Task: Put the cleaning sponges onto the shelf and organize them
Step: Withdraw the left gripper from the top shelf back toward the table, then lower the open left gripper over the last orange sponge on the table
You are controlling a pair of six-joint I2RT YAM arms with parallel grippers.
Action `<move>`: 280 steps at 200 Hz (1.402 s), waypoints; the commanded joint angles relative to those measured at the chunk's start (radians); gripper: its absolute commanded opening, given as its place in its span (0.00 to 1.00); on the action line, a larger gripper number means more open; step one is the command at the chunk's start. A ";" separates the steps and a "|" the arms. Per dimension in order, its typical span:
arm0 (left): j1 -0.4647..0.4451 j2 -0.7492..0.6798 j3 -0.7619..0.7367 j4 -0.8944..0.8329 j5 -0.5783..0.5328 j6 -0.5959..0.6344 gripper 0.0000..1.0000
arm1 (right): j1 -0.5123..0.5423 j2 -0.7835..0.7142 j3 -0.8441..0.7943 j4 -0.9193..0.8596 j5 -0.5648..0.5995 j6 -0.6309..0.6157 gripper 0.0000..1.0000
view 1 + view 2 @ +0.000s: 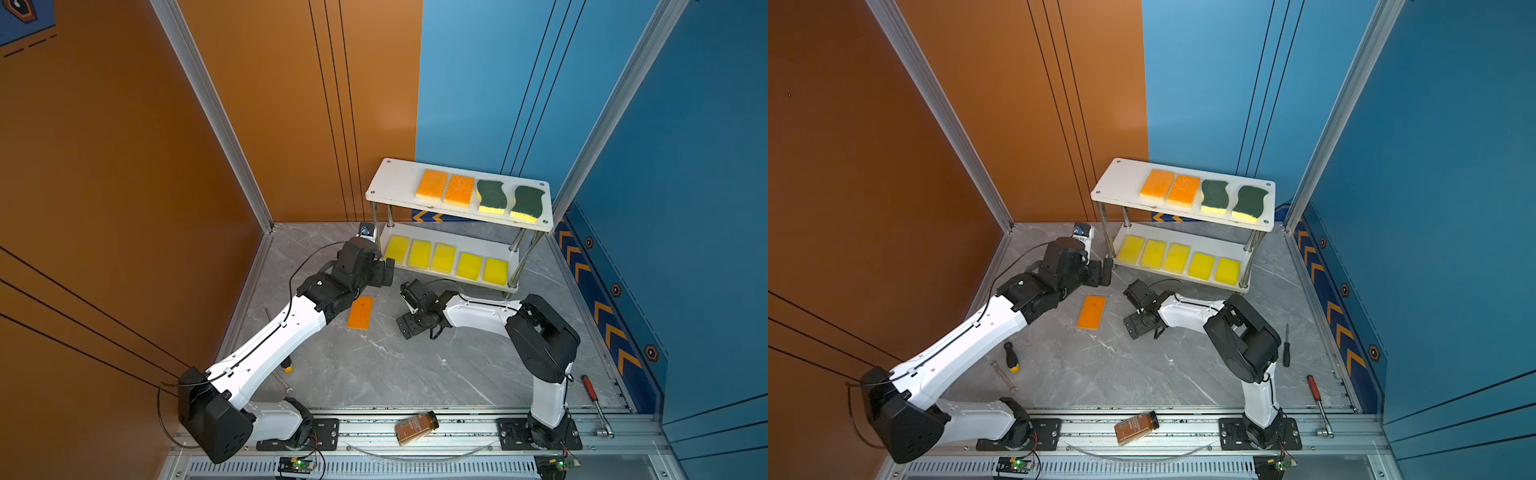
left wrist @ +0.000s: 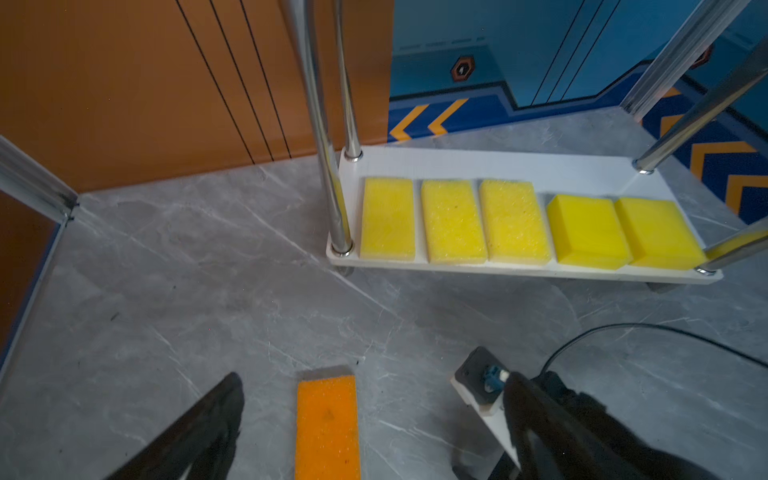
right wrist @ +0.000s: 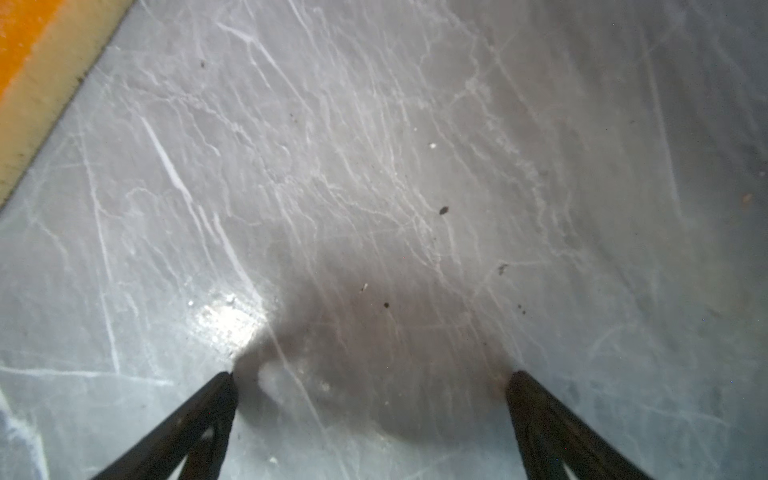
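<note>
One orange-topped sponge (image 1: 360,312) is being shown lying flat on the grey marbled table (image 1: 374,365), between the two arms and just short of the shelf (image 1: 395,183); it is not being gripped by anything. The left gripper (image 2: 374,382) is being held with its jaws spread wide and nothing between them, close to the shelf's near-left post, and the sponge's end is being framed between its fingers in the left wrist view. The right gripper (image 3: 372,374) is likewise being held apart and empty, low over bare table beside the sponge. Nine sponges are already being stored: five yellow ones (image 1: 444,257) in a row on the lower board, two orange (image 1: 446,189) and two green (image 1: 511,198) on the upper board, whose left end is being left bare. The loose sponge is being judged light, soft and rough-topped, so slipping seems unlikely, but it could easily be squashed. It is best being taken across its narrow width near the middle, with the jaws being closed gently on the long sides.
</note>
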 commanded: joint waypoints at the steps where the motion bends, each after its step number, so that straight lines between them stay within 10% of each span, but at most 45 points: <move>1: 0.021 -0.028 -0.107 -0.039 -0.011 -0.108 0.98 | -0.007 -0.021 0.001 -0.135 -0.064 0.000 1.00; 280: 0.077 0.176 -0.464 0.296 0.058 -0.196 0.98 | -0.293 -0.548 -0.174 -0.142 -0.421 0.083 1.00</move>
